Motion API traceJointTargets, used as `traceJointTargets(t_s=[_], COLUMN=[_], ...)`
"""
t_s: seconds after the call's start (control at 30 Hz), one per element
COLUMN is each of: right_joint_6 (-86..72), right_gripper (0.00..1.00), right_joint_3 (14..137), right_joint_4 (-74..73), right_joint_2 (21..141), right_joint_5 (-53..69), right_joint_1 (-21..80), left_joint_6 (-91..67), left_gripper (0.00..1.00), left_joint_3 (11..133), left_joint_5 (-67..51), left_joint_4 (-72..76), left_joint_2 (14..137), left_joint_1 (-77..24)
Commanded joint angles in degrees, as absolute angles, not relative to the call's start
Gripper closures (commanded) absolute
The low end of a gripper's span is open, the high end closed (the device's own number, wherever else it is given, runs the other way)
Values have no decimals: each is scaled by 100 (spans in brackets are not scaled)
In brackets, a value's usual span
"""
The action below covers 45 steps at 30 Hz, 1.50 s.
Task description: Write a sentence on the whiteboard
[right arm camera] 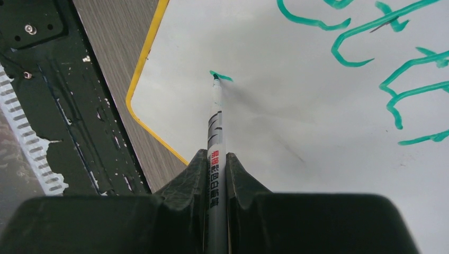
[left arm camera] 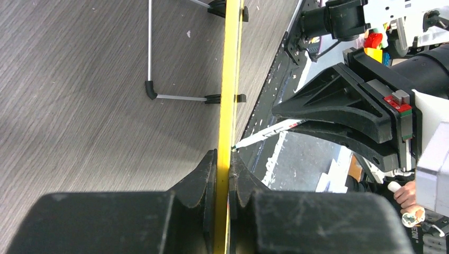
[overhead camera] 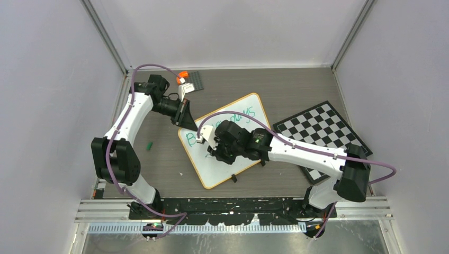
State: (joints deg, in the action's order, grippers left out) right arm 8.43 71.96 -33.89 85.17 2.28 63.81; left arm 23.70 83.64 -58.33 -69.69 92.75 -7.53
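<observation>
The whiteboard (overhead camera: pixel 214 170) lies tilted on the table, its rim yellow-orange. My left gripper (overhead camera: pixel 186 119) is shut on the board's upper left edge; in the left wrist view the rim (left arm camera: pixel 229 79) runs straight between the closed jaws of that gripper (left arm camera: pixel 224 159). My right gripper (overhead camera: pixel 212 151) hovers over the board's middle, shut on a grey marker (right arm camera: pixel 216 121) that points away from this gripper (right arm camera: pixel 216 159). The marker's tip touches the white surface at a short green stroke (right arm camera: pixel 222 77). The sentence (right arm camera: pixel 370 37) shows as green handwriting farther up, partly hidden by the right arm from above (overhead camera: pixel 241 115).
A black-and-white checkerboard (overhead camera: pixel 323 132) lies right of the whiteboard. A grey plate with an orange piece (overhead camera: pixel 190 80) sits at the back. A small green cap (overhead camera: pixel 150 145) rests left of the board. The black base rail (overhead camera: pixel 233 203) runs along the near edge.
</observation>
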Motion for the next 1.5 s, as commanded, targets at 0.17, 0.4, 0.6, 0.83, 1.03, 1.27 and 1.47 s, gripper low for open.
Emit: traceJointTargets(t_s=[0.17,0.4,0.6,0.83,1.03,1.27,1.47], right_joint_6=[955,1073,1135,1143,1149,1190,1107], right_gripper=[100,100,100,100,100,100,100], right_joint_3=[6976,7083,7337,7520,7550,7356,7137], right_joint_4=[-3398,-3472,-3454,-3445,-3454,-3566,-3684], right_joint_2=[8388,8470,8512,8578,8596,8453,8437], right_joint_5=[242,195,-240,-370,-457,-505,-145], right_joint_1=[6457,6548,6540,6479,6413,6276,6286], left_joint_6=[2312,2334,2329,2337,2347,2357,2352], left_gripper=[100,100,100,100,100,100,100], left_joint_3=[8279,8271,8284,8266,8277,8279,8301], left_joint_5=[-5584,-5555,-5563,-5563,-5555,-5546,-5555], left_joint_4=[-6819,-6819,-6822,-6829,-6847,-6852,-6829], left_joint_2=[9123,9120,9115,9088,9079,9111,9138], left_joint_1=[-729,-730,-734,-738,-738,-738,-740])
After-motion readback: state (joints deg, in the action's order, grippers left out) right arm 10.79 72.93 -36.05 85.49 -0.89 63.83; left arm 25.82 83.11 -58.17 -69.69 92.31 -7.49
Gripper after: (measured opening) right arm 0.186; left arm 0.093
